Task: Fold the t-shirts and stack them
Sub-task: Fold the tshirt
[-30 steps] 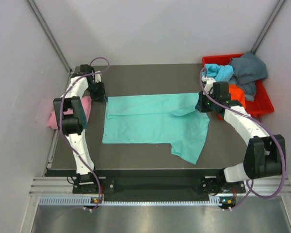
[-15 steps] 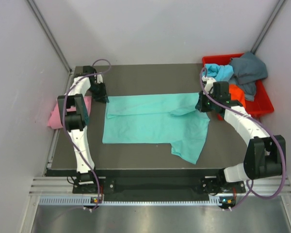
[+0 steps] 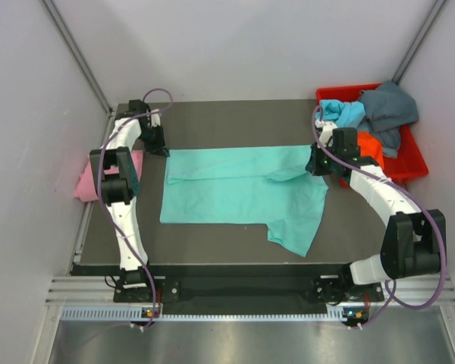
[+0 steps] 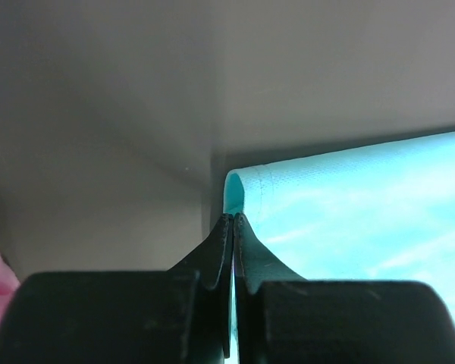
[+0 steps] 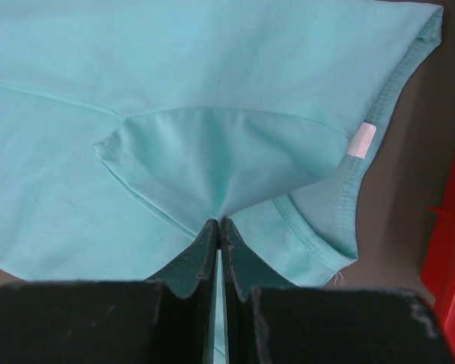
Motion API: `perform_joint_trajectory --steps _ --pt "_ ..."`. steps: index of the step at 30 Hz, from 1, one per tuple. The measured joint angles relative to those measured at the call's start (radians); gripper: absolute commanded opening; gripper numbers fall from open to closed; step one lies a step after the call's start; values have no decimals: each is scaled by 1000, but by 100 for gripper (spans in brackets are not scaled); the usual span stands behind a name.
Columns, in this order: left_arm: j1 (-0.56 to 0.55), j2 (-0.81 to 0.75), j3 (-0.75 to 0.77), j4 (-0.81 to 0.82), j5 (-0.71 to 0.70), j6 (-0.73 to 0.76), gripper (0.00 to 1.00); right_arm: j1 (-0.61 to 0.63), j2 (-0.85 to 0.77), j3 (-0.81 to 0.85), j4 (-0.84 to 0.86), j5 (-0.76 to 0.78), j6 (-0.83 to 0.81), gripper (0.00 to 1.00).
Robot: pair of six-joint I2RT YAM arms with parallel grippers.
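A teal t-shirt (image 3: 243, 193) lies spread flat on the dark table (image 3: 212, 121), one sleeve hanging toward the near right. My left gripper (image 3: 161, 149) is shut on its far left corner; in the left wrist view the gripper (image 4: 233, 218) pinches the hem of the teal t-shirt (image 4: 349, 220). My right gripper (image 3: 312, 165) is shut on a raised fold at the shirt's far right; in the right wrist view the gripper (image 5: 218, 222) holds puckered cloth of the teal t-shirt (image 5: 174, 76). A pink t-shirt (image 3: 87, 182) lies at the table's left edge.
A red bin (image 3: 409, 163) at the far right holds a light blue t-shirt (image 3: 341, 112), a dark grey-blue t-shirt (image 3: 390, 110) and an orange t-shirt (image 3: 370, 144). The bin's red wall (image 5: 449, 250) is close to my right gripper. Grey walls enclose the table.
My left arm's wrist has shifted slightly toward the table's far edge. The teal t-shirt and the right arm look unchanged.
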Motion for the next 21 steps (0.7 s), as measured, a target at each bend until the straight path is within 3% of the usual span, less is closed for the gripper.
perform_joint_trajectory --steps 14,17,21 --pt "-1 84 153 25 16 -3 1 0 5 0 -2 23 -18 0" --pt "-2 116 179 31 24 -5 10 1 5 0 -2 22 -21 0" --pt "-7 137 202 41 23 -10 31 11 4 -8 -8 19 -23 5"
